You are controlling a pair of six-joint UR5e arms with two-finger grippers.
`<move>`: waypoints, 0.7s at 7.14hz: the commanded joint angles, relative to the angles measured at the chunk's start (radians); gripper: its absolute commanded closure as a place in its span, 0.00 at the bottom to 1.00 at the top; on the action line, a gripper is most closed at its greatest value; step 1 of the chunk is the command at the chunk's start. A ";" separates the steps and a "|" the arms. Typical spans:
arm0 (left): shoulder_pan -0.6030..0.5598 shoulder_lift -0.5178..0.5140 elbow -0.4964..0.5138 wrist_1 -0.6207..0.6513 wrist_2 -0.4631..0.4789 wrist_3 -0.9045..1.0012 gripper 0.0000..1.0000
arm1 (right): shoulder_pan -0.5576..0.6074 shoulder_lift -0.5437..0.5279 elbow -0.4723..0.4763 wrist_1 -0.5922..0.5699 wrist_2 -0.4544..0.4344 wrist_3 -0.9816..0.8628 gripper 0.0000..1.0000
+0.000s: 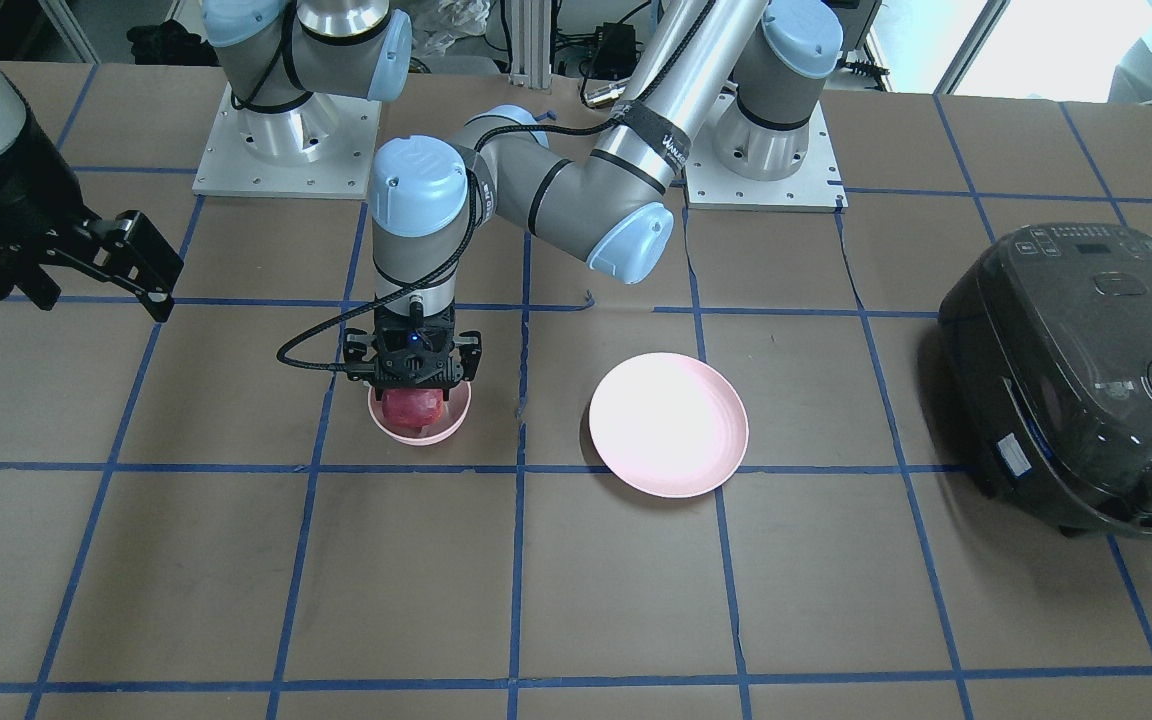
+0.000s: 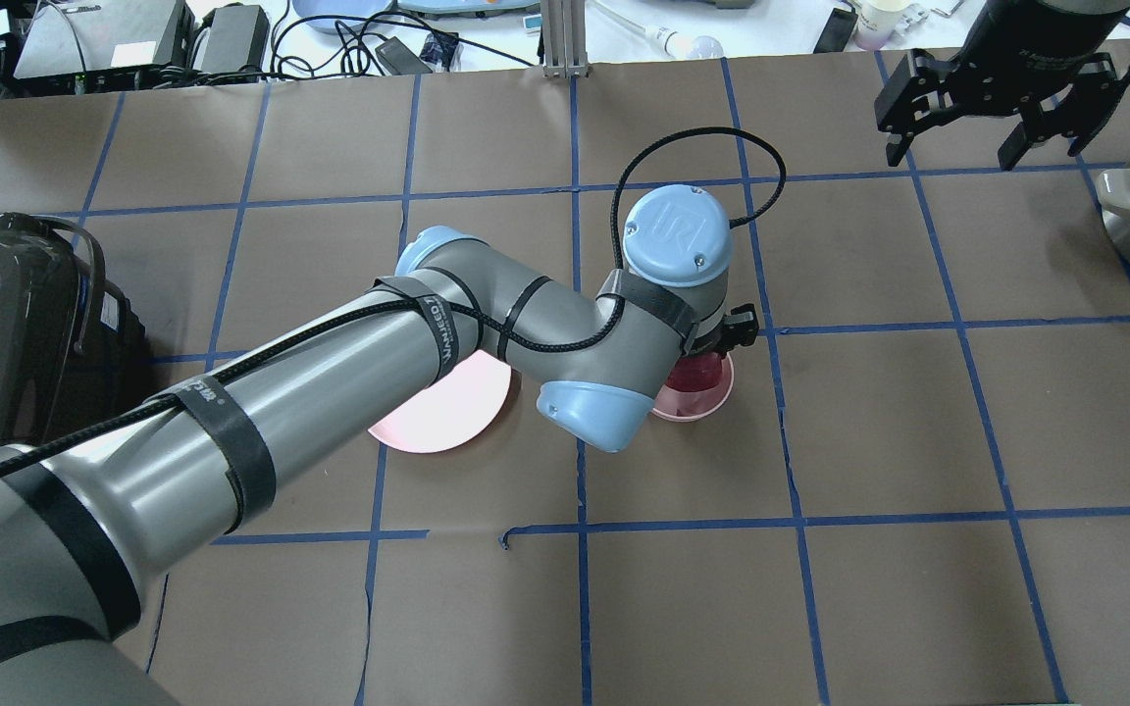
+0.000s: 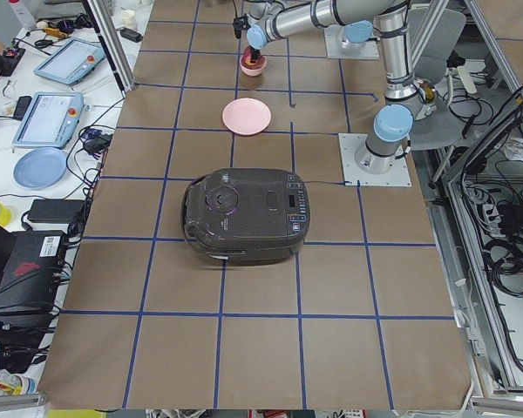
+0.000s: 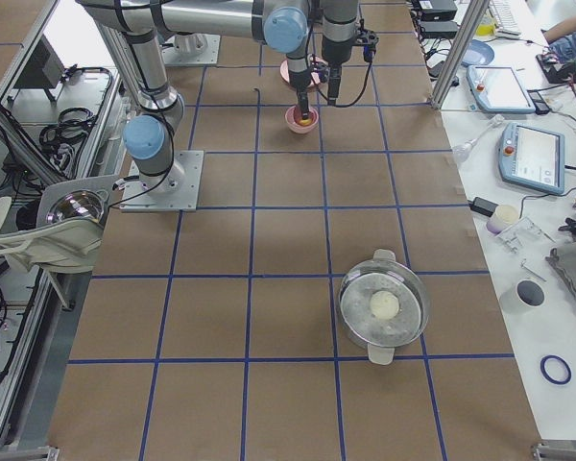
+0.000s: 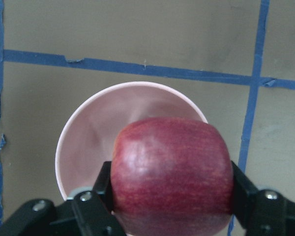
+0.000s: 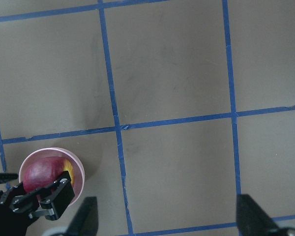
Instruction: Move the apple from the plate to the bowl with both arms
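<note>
The dark red apple (image 5: 172, 172) is gripped between the fingers of my left gripper (image 1: 416, 382), which is shut on it. The gripper holds it in the mouth of the small pink bowl (image 1: 436, 432). I cannot tell whether the apple touches the bowl's bottom. The right wrist view shows the apple (image 6: 42, 174) within the bowl's rim (image 6: 78, 169). The wide pink plate (image 1: 668, 424) lies bare beside the bowl, on the left arm's side. My right gripper (image 1: 101, 275) is open and empty, high above the table and off to the side of the bowl; its fingertips (image 6: 86, 216) show far apart.
A dark rice cooker (image 1: 1086, 380) stands at the table's end beyond the plate. A metal pot with a glass lid (image 4: 384, 305) stands toward the other end. The left arm's elbow (image 2: 585, 412) hangs over the space between plate and bowl.
</note>
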 commanded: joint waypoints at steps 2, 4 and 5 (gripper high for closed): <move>0.001 0.003 -0.007 0.001 0.016 0.087 0.06 | 0.009 -0.016 0.009 0.001 0.040 -0.002 0.00; 0.007 0.031 -0.007 0.000 0.021 0.096 0.00 | 0.007 -0.019 0.009 -0.002 0.040 -0.002 0.00; 0.040 0.058 -0.005 -0.008 0.024 0.113 0.00 | 0.007 -0.019 0.000 -0.005 0.039 -0.002 0.00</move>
